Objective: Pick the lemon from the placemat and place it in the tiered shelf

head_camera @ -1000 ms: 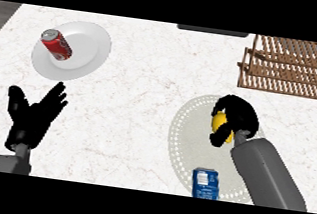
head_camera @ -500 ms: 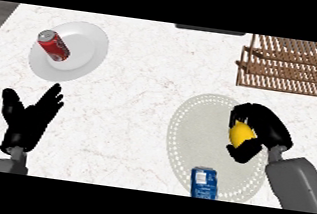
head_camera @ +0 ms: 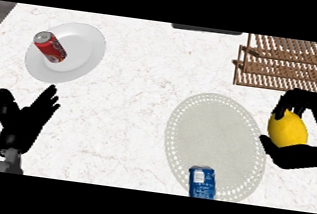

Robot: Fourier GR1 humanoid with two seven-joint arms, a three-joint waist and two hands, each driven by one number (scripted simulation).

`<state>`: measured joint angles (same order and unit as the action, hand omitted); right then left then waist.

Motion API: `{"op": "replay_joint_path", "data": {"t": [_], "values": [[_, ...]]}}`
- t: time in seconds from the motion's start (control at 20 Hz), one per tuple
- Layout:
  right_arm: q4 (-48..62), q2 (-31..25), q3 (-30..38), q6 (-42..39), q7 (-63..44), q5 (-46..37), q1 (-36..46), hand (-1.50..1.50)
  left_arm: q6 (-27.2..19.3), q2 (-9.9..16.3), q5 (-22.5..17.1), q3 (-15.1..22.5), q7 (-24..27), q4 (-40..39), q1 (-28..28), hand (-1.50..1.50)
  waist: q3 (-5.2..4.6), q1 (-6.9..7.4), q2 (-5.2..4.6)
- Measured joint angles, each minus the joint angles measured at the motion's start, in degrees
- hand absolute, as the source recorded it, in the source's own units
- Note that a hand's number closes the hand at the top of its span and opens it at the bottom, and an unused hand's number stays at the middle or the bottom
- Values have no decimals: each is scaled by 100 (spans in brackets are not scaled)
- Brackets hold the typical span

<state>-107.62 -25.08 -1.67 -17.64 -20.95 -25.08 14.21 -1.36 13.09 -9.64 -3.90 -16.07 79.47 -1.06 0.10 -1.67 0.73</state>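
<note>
Yellow lemon (head_camera: 288, 128) in curled right hand (head_camera: 309, 130), just right of placemat (head_camera: 215, 139), below tiered shelf (head_camera: 295, 65).

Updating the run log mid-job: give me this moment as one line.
phase: carry | right hand: shut on lemon, off placemat | tiered shelf: lemon not yet in | left hand: open, resting lower left

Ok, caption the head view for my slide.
Right hand holds the lemon beside the placemat, below the tiered shelf.
</note>
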Motion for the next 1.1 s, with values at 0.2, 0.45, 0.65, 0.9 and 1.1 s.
{"op": "replay_joint_path", "data": {"t": [0.2,0.45,0.65,0.9,1.1], "values": [[-849,-310,804,-365,-883,602,299,150,-15,-86,38,62,47,69,42,0,-2,26,-6],[-932,-905,1768,-832,-1787,1440,1138,150,-1,-109,98,88,30,6,-43,0,2,103,-25],[-414,-1319,2197,-997,-2103,1785,1780,150,120,-75,35,28,1,-28,-101,0,1,160,-43],[728,-1840,2405,-1030,-2134,1878,2748,150,44,-172,131,86,-55,-24,-167,0,3,226,-60],[1683,-2169,2365,-1006,-1856,1745,3396,150,51,-180,175,62,-28,-123,-247,0,9,255,-66]]}}
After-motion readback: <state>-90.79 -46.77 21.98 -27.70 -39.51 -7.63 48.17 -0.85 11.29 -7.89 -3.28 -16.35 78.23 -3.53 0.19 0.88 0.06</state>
